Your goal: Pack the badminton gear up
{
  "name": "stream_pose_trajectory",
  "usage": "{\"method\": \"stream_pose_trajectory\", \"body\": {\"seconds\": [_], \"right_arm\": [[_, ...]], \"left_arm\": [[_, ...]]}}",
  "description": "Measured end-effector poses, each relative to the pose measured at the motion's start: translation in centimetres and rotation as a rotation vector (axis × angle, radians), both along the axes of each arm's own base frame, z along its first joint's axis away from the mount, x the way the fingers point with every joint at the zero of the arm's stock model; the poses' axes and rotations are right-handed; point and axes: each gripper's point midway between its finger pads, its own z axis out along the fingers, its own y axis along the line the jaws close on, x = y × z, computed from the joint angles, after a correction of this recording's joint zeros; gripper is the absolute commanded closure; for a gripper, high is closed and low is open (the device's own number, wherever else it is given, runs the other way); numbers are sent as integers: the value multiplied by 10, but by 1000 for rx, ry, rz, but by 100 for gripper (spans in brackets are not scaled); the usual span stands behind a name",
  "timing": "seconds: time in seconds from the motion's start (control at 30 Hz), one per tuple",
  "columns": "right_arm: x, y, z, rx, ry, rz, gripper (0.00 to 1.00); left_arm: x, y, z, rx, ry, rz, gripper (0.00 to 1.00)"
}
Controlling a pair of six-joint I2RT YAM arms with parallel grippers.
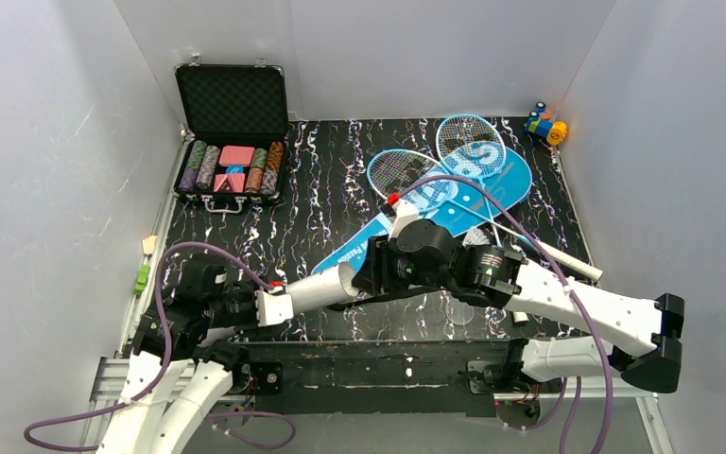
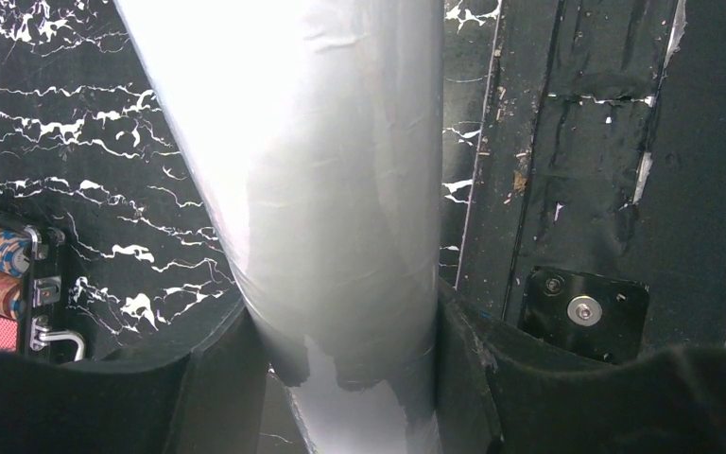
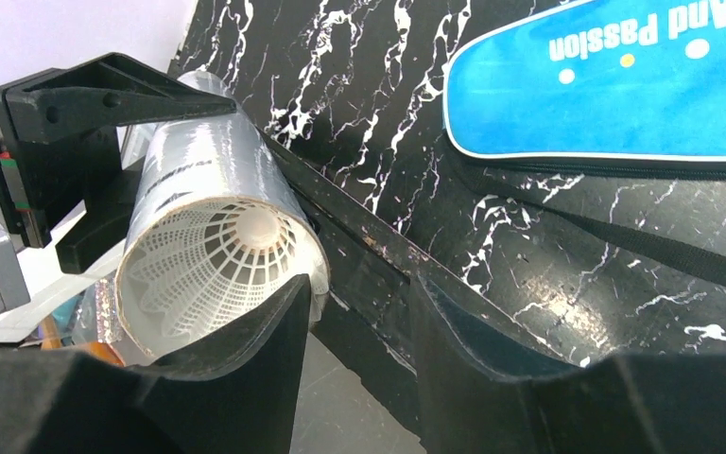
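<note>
- White and glossy, the long white tube (image 2: 321, 189) lies held off the black, white-veined marble-pattern table (image 1: 321, 180) near its front edge, in front of the left arm.
- The left gripper (image 2: 345, 312) is clamped on the tube; its two black padded fingers (image 2: 217, 378) press against the tube's opposite sides, about half spread.
- The tube's open end faces the right wrist camera, and a white shuttlecock with a netted skirt (image 3: 236, 260) sits just inside the mouth, its rounded cork end inward.
- The right gripper (image 3: 357, 312) hangs just beside that open end with its jaws parted and nothing between them; only the table shows through the gap.
- Its left finger overlaps the tube's lower rim in the wrist view; I cannot tell whether they touch.
- The blue racket-shaped bag (image 1: 454, 203) lies flat at the middle of the table, its wide end toward the far right, and its black strap (image 3: 643, 241) trails across the table surface.
- Two blue-framed rackets (image 1: 470, 142) rest with their heads at the bag's wide end, one on it and one partly off it to the left.
- An open black case of poker chips (image 1: 232, 132) stands at the far left corner.
- Small coloured toy blocks (image 1: 545, 126) sit at the far right corner.
</note>
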Motion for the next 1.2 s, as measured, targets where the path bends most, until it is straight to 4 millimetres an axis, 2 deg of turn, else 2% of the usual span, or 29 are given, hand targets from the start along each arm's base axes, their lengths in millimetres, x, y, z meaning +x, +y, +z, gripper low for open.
{"method": "stream_pose_trajectory", "body": {"seconds": [0.23,0.37,0.5,0.6,0.73,0.8,0.87,0.93,1.0,1.1,1.2], "right_arm": [[1,19,-14,-10,30,20,50],[1,29,-19,-8,46,37,44],[1,32,-13,-4,46,42,36],[6,26,3,26,25,22,31],[14,-4,33,80,-19,-43,26],[21,-26,44,91,-41,-103,26],[30,-51,50,90,-53,-183,25],[43,-72,46,63,-55,-263,25],[58,-92,31,-3,-44,-351,25],[83,-121,-9,-185,-10,-485,25],[98,-131,-55,-397,32,-530,26]], "left_arm": [[-1,0,0,-4,10,4,57],[-1,-1,0,-6,16,9,57],[-1,-2,1,-14,17,8,56],[0,-2,2,-16,12,10,57],[2,-2,2,-17,2,12,57],[2,-2,0,-15,3,13,57],[2,-1,-1,-14,4,14,57],[2,-2,-2,-14,5,14,57],[3,-2,-2,-16,3,16,57],[5,-3,-1,-21,-3,18,56],[5,-3,0,-22,-2,20,56]]}}
